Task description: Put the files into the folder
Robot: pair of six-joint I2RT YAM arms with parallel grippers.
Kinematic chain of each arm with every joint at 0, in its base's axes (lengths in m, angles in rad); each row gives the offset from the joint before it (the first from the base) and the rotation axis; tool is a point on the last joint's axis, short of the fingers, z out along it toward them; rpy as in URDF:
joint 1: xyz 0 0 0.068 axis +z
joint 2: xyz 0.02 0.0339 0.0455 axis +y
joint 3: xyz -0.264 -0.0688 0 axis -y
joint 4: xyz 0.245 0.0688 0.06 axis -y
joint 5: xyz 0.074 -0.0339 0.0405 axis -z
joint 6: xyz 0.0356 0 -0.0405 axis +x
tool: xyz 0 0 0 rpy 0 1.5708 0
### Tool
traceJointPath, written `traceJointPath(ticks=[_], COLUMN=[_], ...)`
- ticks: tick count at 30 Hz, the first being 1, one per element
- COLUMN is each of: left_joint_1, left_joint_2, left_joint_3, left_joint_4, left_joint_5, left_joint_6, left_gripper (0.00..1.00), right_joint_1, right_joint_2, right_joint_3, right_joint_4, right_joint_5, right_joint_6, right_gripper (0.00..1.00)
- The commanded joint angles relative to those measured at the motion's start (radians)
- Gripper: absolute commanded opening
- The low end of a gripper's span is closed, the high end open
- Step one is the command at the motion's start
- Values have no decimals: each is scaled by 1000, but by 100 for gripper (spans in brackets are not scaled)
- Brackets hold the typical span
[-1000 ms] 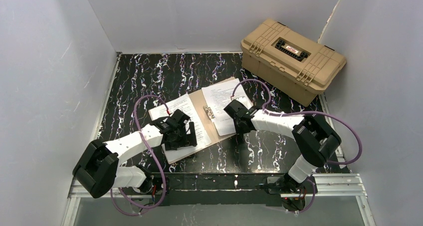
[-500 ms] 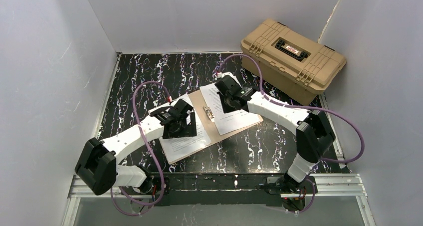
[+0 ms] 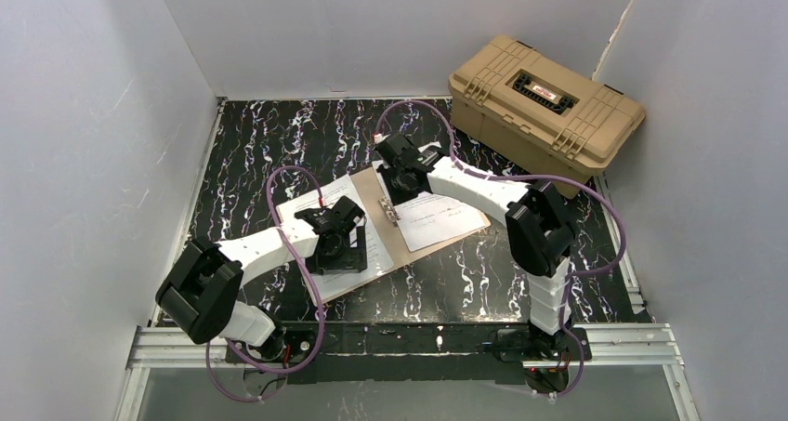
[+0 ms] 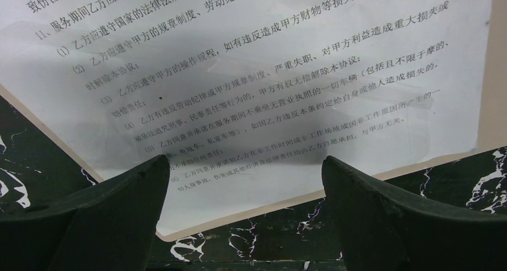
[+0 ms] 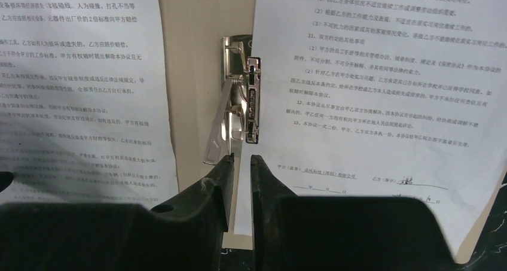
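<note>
The tan folder (image 3: 374, 196) lies open on the table, with a silver clip (image 3: 390, 210) at its spine. One white printed sheet (image 3: 311, 205) lies on its left flap and another (image 3: 441, 218) on its right flap. My left gripper (image 3: 342, 252) hovers over the near part of the left sheet. Its jaws are wide open, with the sheet (image 4: 269, 73) and the folder's edge (image 4: 359, 178) below. My right gripper (image 3: 401, 181) is over the far end of the spine. It is slightly open and empty (image 5: 242, 160), pointing at the clip (image 5: 245, 103) between the two sheets (image 5: 78, 91) (image 5: 382, 73).
A bulky tan plastic case (image 3: 546, 100) with latches stands at the back right, against the wall. White walls close in the black marbled table (image 3: 269, 133) on three sides. Purple cables loop over both arms.
My right gripper has swung from the folder's near right side, across the right sheet, to the far end of the spine. My left gripper has shifted only slightly over the left sheet.
</note>
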Motion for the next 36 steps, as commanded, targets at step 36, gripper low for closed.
traceJointPath(ticks=[36], left_joint_1=[-1], left_joint_2=[60], left_joint_3=[-70], left_joint_4=[63], left_joint_5=[41], left_joint_6=[-84], left_gripper=[93], right_joint_1=[119], right_joint_2=[102], right_joint_3=[58], right_joint_4=[-176], right_joint_5=[98], right_joint_6=[-133], right_gripper=[1])
